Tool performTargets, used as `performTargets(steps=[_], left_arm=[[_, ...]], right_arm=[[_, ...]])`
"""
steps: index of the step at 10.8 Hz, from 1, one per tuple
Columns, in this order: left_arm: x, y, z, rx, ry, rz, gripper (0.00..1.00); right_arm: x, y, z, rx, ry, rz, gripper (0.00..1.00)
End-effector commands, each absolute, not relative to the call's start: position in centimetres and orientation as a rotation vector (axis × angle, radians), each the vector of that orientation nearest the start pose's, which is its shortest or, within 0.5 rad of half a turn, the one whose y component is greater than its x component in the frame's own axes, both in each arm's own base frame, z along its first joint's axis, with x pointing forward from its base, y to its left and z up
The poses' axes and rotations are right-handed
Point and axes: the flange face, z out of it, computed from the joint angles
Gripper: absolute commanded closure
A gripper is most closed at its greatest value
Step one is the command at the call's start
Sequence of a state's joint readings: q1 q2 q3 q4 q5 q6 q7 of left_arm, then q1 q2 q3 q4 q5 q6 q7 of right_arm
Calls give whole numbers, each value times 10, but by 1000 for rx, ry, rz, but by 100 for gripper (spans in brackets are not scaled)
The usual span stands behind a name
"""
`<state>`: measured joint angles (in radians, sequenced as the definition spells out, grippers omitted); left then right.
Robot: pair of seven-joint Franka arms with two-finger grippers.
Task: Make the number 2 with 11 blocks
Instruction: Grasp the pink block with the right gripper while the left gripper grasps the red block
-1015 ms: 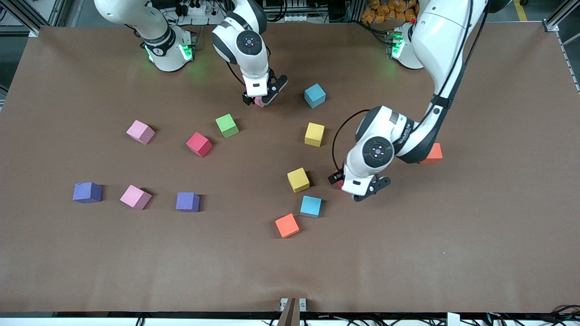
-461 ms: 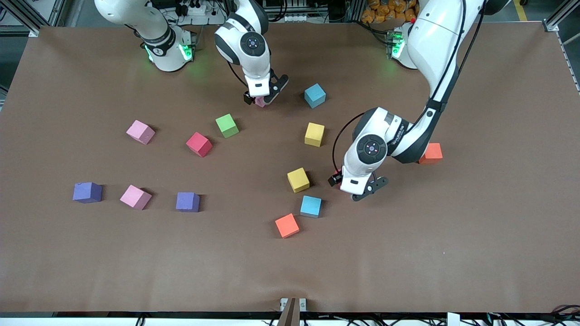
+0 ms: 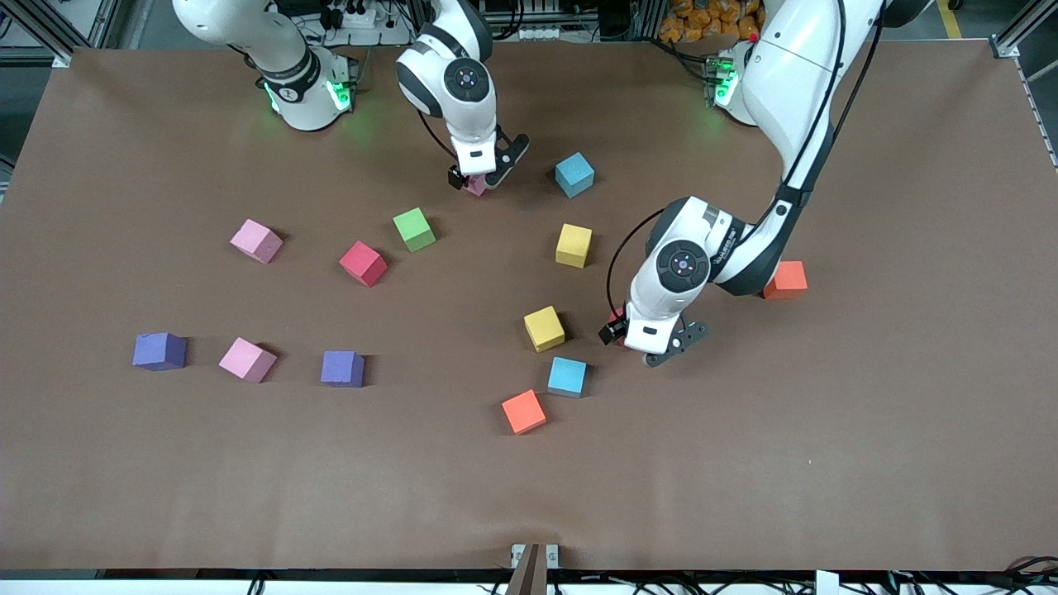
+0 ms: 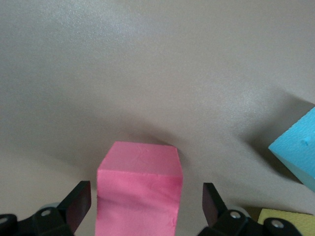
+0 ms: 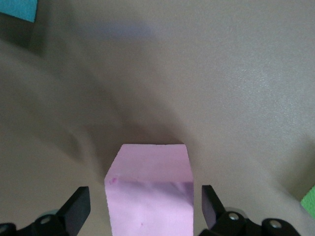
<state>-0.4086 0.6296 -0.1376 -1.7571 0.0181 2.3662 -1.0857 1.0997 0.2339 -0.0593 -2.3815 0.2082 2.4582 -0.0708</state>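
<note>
My left gripper (image 3: 649, 343) is down at the table, open, straddling a red block (image 3: 617, 315) that the hand mostly hides. In the left wrist view this red block (image 4: 140, 172) sits between the fingers (image 4: 78, 202) with a gap on each side. My right gripper (image 3: 479, 175) is open around a pink block (image 3: 475, 187) near the robots' bases. That pink block (image 5: 150, 167) stands free between the gripper's fingers (image 5: 78, 206). The other blocks lie scattered, and the number 2 is out of view.
Close to the left gripper lie a yellow block (image 3: 544, 328), a light blue block (image 3: 567, 377) and two orange blocks (image 3: 524, 411) (image 3: 785, 280). A light blue block (image 3: 574, 174) and a green block (image 3: 414, 229) flank the right gripper. Pink, red and purple blocks lie toward the right arm's end.
Both hands have shifted slightly over their blocks. Their jaws have stayed open, and no block has moved.
</note>
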Motion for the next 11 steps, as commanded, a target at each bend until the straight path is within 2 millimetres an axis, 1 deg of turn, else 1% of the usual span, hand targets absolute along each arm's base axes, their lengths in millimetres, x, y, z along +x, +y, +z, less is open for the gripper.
performTargets(steps=[1,2,3,4,5,6,7,8,10,11], left_arm=[[564,-336,217,-3045,-879,57,0],[563,-336,216,-3046,-869,58,0],[562,-338,216,-3048,-857,59,0],[561,-339,215,-3046,-831,46,0],[557,-337,211,-3031,-775,24,16],[552,-336,207,-3019,-748,17,55],[550,-337,207,-3019,-743,17,89],[550,-337,207,-3016,-749,22,100],[551,-335,209,-3004,-788,22,100],[554,-332,214,-2997,-840,16,100]], right_arm=[[244,427,199,-2731,-1464,232,2],[244,430,197,-2706,-1498,193,10],[244,430,195,-2686,-1532,184,14],[245,430,195,-2679,-1544,184,17],[244,429,194,-2679,-1547,190,17],[244,428,194,-2682,-1544,197,16],[244,427,194,-2683,-1542,204,15],[245,425,195,-2686,-1538,206,15],[245,420,194,-2691,-1533,224,15],[244,420,195,-2692,-1534,234,15]])
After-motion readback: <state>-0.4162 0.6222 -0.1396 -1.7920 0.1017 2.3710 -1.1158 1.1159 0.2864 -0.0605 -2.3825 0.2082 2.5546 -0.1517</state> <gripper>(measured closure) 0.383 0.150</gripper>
